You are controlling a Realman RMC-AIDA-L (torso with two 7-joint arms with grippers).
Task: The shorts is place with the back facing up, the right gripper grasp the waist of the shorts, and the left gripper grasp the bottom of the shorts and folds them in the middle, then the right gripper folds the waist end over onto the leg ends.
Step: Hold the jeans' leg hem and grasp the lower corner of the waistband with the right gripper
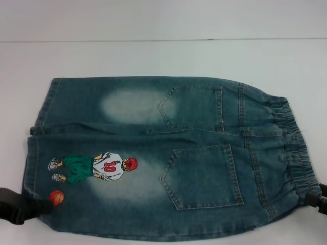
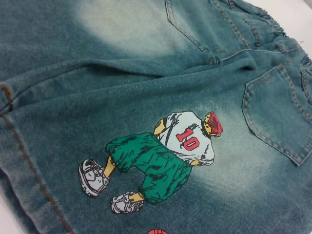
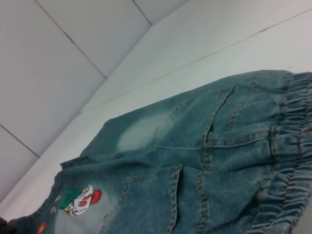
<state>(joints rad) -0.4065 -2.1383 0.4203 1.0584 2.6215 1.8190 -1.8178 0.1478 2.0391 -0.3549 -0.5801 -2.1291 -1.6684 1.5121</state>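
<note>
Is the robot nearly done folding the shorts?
Not yet. The shorts lie flat, back pockets up, unfolded. The left gripper sits at the near hem corner by the basketball print, and the right gripper at the near end of the elastic waist; whether either has gripped isn't visible. Both folds remain: lengthwise, then waist over leg ends.

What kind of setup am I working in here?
Probably a lab or test bench: a plain white table, a bare panelled white wall, and only the denim shorts laid out, back pockets up.
</note>
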